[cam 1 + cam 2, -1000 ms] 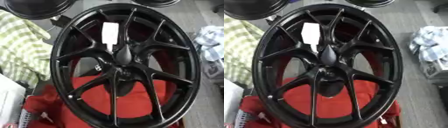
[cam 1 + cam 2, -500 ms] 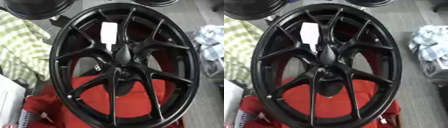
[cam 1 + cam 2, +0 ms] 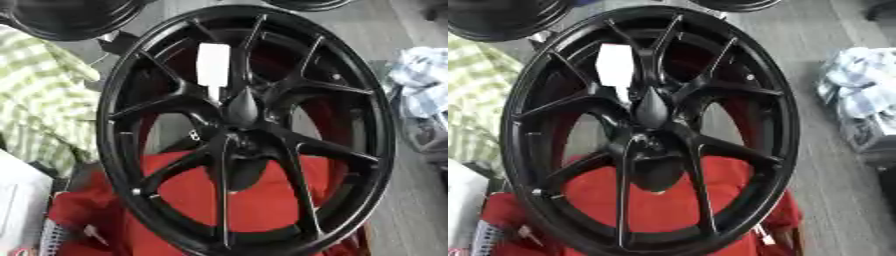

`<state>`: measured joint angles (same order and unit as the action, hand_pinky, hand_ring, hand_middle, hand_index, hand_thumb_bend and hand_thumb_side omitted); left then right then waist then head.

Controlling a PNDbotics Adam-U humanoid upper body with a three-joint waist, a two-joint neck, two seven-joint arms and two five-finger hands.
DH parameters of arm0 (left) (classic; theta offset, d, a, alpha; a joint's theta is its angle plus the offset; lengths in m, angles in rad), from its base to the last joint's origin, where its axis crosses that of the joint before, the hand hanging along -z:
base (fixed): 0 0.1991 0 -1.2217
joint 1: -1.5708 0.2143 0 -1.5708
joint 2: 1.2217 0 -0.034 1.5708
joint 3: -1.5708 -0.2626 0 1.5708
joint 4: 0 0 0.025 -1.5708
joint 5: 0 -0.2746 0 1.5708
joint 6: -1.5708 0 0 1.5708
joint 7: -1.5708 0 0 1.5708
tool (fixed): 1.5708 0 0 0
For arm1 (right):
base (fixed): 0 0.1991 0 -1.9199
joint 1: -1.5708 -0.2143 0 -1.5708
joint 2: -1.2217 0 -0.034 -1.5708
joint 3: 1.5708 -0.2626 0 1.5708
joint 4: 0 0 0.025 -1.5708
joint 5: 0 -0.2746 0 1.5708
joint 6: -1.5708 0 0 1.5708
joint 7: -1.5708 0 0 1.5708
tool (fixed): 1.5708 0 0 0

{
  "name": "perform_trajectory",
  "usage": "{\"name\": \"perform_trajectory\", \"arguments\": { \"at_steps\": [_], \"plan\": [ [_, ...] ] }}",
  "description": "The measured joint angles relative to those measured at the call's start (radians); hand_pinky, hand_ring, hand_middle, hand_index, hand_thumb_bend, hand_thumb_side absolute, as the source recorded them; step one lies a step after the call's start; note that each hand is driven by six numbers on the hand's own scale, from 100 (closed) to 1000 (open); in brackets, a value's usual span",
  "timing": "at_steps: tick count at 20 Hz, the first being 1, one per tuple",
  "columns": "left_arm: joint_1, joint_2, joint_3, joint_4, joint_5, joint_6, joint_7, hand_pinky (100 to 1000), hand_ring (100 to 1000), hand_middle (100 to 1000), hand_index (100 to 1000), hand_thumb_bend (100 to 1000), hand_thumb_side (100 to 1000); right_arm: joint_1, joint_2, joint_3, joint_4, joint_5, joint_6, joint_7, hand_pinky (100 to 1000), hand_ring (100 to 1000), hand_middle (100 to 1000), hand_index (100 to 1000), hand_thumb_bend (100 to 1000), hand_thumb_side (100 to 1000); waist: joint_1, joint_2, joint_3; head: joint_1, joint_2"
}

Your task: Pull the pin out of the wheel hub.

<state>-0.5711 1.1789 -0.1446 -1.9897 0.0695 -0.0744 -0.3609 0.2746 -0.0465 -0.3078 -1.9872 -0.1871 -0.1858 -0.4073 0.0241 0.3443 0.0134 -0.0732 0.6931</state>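
Below me I note a grey floor (image 3: 824,45). A red cloth (image 3: 254,200) lies near my lower edge, a green checked cloth (image 3: 39,105) at my left, crumpled white rags (image 3: 859,95) at my right. Dark rims (image 3: 70,17) sit at the far edge.

The grey floor (image 3: 815,45) carries the black wheel (image 3: 249,130), which stands over a red cloth (image 3: 254,200). A green checked cloth (image 3: 39,105) lies left, crumpled rags (image 3: 859,95) right.

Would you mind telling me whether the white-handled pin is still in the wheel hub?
In. The pin has its white handle above the hub and its thin lower end reaching the hub's edge. No hand shows.
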Motion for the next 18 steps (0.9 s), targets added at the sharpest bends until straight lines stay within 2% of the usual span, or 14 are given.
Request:
{"name": "perform_trajectory", "arguments": {
  "at_steps": [6,10,11,12,15,18],
  "plan": [
    [-0.065,0.027,-0.038,0.000,-0.038,-0.009,-0.178,715,731,680,796,100,455,0.008,-0.005,0.000,0.000,0.012,0.000,0.000,961,812,799,738,100,609,0.013,-0.003,-0.005,-0.012,0.000],
    [-0.139,0.026,-0.093,0.000,-0.071,-0.025,-0.276,719,738,690,802,100,493,0.009,-0.010,0.001,0.000,0.018,0.003,0.002,961,813,800,739,100,618,0.013,-0.003,-0.008,-0.017,0.000],
    [-0.162,0.024,-0.108,0.000,-0.076,-0.025,-0.295,719,737,690,803,100,494,0.009,-0.010,0.003,0.000,0.019,0.004,0.003,961,813,800,739,100,594,0.013,-0.003,-0.008,-0.017,-0.001],
    [-0.184,0.021,-0.123,0.000,-0.079,-0.022,-0.310,718,739,691,805,100,504,0.009,-0.010,0.005,0.000,0.019,0.006,0.003,961,813,800,739,100,619,0.013,-0.003,-0.008,-0.018,-0.001],
    [-0.251,-0.002,-0.165,0.000,-0.079,0.005,-0.347,715,738,691,807,100,509,0.013,-0.011,0.007,0.000,0.024,0.011,0.006,961,813,800,739,100,624,0.013,-0.004,-0.008,-0.020,-0.001],
    [-0.328,-0.037,-0.206,0.000,-0.070,0.056,-0.371,709,741,695,823,100,547,0.016,-0.011,0.012,0.000,0.026,0.016,0.007,961,814,801,740,100,634,0.013,-0.005,-0.004,-0.022,-0.001]
  ]
}}
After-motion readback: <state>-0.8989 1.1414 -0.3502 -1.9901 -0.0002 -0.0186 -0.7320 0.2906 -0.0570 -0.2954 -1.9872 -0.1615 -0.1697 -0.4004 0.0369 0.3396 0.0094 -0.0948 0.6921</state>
